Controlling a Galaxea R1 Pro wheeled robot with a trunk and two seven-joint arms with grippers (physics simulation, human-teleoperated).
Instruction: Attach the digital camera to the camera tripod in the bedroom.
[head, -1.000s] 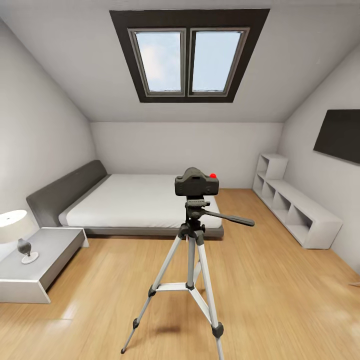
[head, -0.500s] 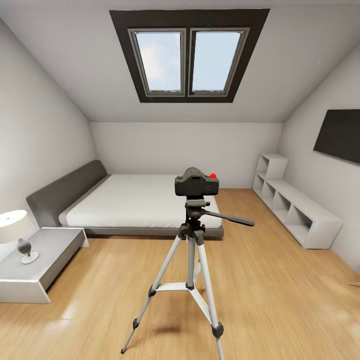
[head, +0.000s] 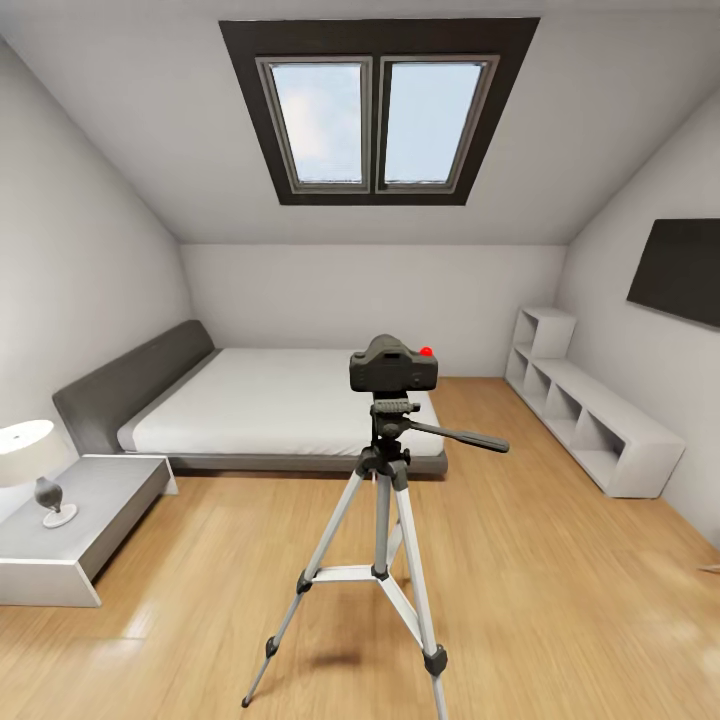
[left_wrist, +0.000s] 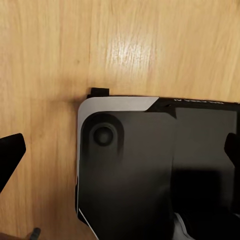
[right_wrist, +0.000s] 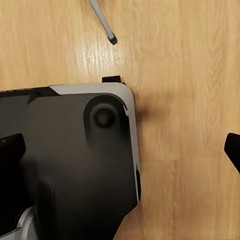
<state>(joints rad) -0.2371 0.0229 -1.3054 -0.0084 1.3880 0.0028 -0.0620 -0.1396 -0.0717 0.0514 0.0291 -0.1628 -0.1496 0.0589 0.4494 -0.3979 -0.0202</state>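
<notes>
boxy black digital camera (head: 394, 367) sits atop silver-legged camera tripod (head: 383, 520).

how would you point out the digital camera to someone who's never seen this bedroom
Start at the low grey bed under the skylight. On the wood floor in front of it stands a silver-legged camera tripod. The digital camera is the small black box on its head, marked by a red button.
</notes>
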